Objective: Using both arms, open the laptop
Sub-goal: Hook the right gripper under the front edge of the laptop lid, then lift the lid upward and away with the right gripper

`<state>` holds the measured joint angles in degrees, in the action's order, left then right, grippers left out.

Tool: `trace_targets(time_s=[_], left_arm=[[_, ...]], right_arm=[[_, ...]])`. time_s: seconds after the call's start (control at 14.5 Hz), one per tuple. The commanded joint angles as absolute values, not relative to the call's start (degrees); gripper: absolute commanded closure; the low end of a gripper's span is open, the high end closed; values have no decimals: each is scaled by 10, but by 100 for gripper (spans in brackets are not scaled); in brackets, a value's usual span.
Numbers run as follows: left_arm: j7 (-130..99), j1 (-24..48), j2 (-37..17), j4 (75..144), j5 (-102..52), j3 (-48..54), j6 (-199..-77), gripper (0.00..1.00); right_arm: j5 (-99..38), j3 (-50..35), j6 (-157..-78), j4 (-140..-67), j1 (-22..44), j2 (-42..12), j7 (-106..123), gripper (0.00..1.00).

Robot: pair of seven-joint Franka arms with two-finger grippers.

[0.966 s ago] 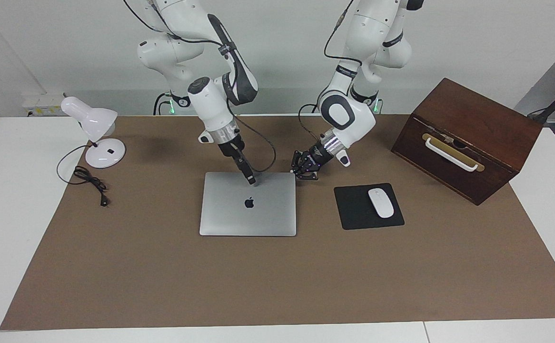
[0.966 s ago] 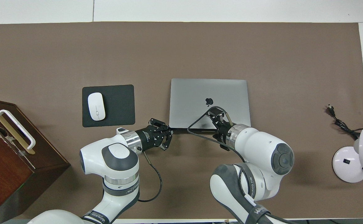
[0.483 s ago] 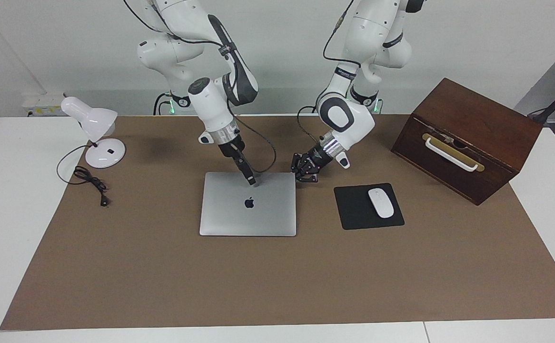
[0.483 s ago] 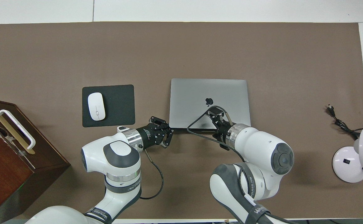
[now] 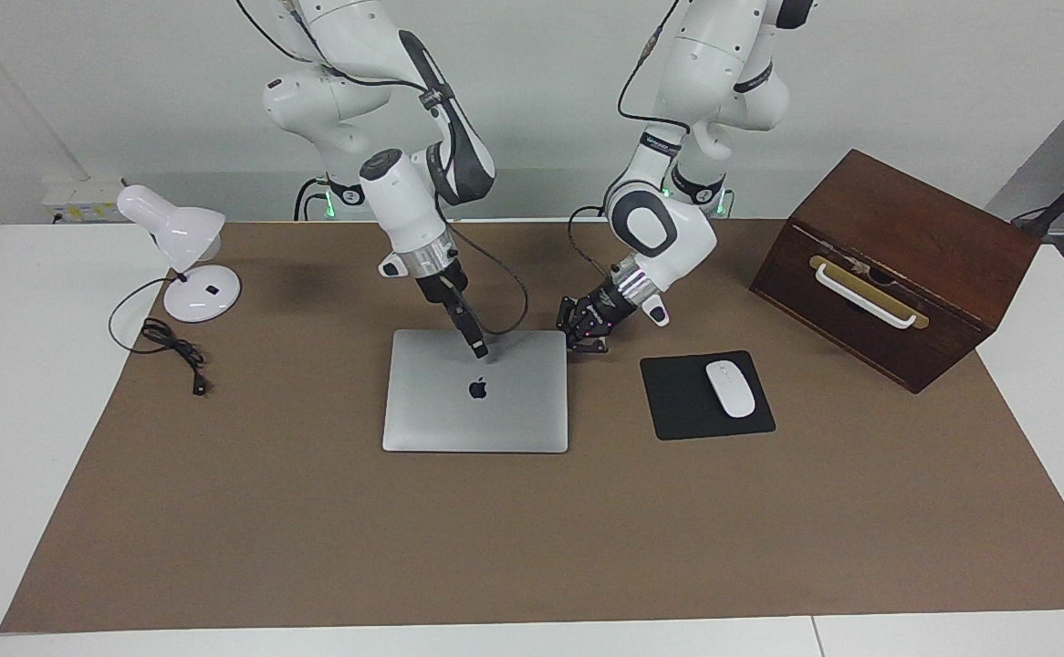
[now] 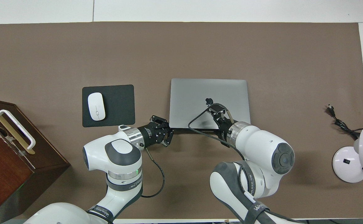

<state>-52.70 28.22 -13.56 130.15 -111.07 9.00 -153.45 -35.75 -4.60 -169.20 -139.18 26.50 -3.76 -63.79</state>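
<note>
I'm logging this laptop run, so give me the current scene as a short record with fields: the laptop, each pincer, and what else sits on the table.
laptop: partly open, on the brown mat
right pincer: tip down on the lid, at the edge nearer the robots
left pincer: low at the laptop's corner nearer the robots, toward the left arm's end
mouse: white, on the black mouse pad beside the laptop
wooden box: at the left arm's end
lamp: at the right arm's end
task stage: lid partly raised
</note>
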Motion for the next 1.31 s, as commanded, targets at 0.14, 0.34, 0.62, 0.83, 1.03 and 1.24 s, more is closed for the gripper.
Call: trace_targets(time_s=[0.14,0.34,0.62,0.83,1.03,1.24], left_arm=[[-469,294,-171,1281,-1154,84,-1551,100],[-469,294,-172,1281,-1156,84,-1550,100],[-461,294,-172,1283,-1157,84,-1550,100],[-460,293,-172,1283,-1157,84,-1550,100],[-460,294,-172,1283,-1157,84,-1550,100],[-459,293,-172,1283,-1157,84,-1550,100]], right_arm=[[-374,-49,-1715,-1379,258,-50,-606,0],[-374,-49,-1717,-1373,260,-52,-607,0],[-374,-50,-1757,-1356,263,-67,-606,0],[-374,-49,-1756,-1316,258,-79,-605,0],[-374,-48,-1756,-1284,250,-83,-605,0],[-374,-48,-1755,-1259,234,-83,-600,0]])
